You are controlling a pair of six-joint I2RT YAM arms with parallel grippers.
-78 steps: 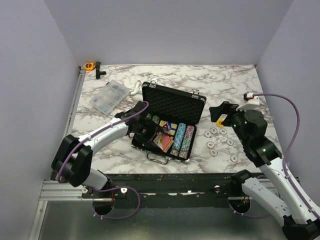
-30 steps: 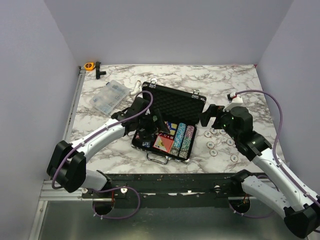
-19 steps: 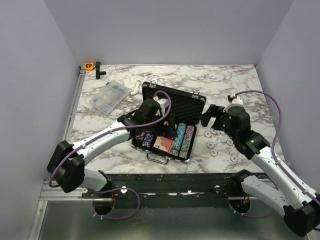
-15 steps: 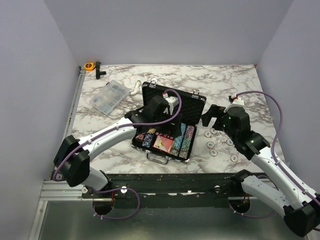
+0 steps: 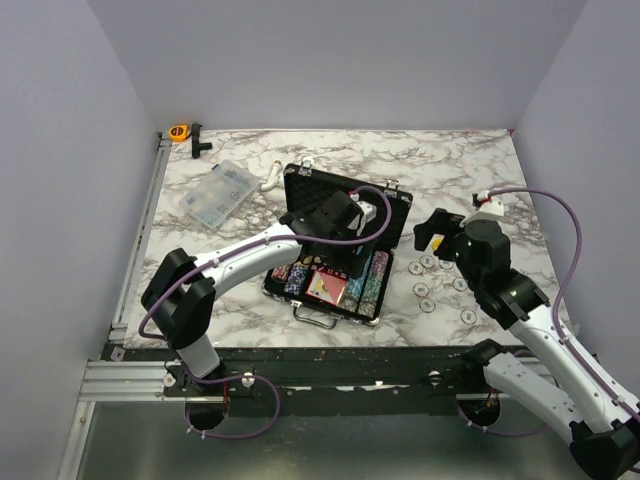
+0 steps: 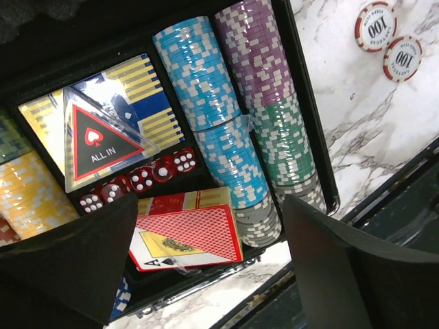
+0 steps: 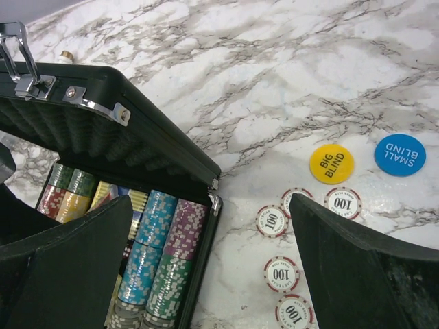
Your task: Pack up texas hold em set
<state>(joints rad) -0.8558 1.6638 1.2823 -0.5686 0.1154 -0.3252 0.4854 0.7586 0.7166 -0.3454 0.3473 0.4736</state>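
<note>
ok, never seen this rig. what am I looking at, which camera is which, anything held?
Two robot arms are bolted at the near edge of a marble table. One picture is from a fixed camera above and behind them. The other two are from a camera on each wrist, looking down past that arm's tip. The left fingers, the dark shapes at the bottom corners, hang open over an open black case holding rows of chips, dice and a red card deck. The right fingers, also open, are by loose chips, a yellow disc and a blue disc. Nothing is held.

Hidden behind left fingers (image 6: 75, 260): card deck (image 6: 188, 233) corner; yellow chips (image 6: 31, 192) edge-cropped.
</note>
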